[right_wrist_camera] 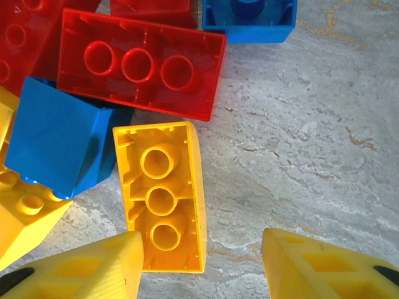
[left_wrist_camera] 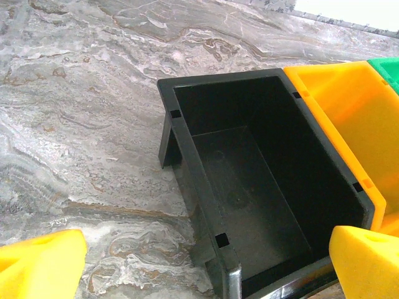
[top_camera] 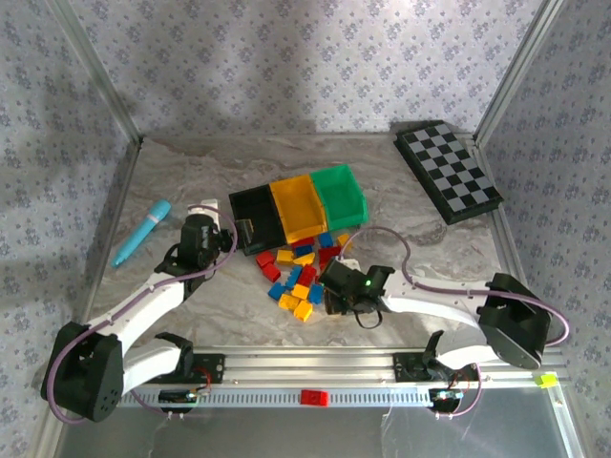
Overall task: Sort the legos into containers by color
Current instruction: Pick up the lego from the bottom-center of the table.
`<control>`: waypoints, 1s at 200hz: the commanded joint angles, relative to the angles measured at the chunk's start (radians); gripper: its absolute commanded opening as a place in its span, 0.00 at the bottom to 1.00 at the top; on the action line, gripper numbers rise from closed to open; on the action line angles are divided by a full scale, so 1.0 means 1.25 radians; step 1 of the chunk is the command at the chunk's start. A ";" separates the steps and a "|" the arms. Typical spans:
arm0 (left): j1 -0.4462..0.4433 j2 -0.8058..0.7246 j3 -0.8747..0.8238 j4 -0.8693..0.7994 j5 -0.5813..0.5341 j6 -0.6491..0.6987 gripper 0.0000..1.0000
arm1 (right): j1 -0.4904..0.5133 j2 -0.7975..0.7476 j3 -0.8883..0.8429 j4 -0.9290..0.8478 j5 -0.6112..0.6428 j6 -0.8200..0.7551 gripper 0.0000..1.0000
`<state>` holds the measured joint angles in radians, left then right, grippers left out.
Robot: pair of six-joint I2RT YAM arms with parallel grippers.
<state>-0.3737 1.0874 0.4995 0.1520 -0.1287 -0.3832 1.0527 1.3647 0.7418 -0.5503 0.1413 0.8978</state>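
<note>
Top external, three containers [top_camera: 298, 205], one checkerboard [top_camera: 449, 170]

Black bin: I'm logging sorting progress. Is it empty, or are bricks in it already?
Empty. The left wrist view looks into the black bin and shows its bare floor and walls, with no brick inside.

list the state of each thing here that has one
black bin, upright, empty
yellow bin, upright, looks empty
green bin, upright, looks empty
left gripper, open, holding nothing
right gripper, open, holding nothing
yellow brick, underside up
red brick, underside up
legos, loose pile, unsorted
</note>
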 commanded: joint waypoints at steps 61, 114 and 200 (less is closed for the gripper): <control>0.006 -0.032 -0.001 -0.012 -0.022 0.002 1.00 | -0.004 0.124 0.060 0.034 -0.046 -0.032 0.55; 0.009 -0.027 -0.004 -0.008 -0.030 0.000 1.00 | -0.007 0.151 0.073 0.038 -0.054 -0.047 0.38; 0.014 -0.014 -0.003 -0.007 -0.027 -0.006 1.00 | -0.091 -0.006 0.115 -0.019 -0.008 -0.101 0.22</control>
<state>-0.3607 1.0676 0.4938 0.1364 -0.1543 -0.3862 1.0042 1.4452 0.8261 -0.5316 0.0917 0.8219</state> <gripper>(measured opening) 0.994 0.247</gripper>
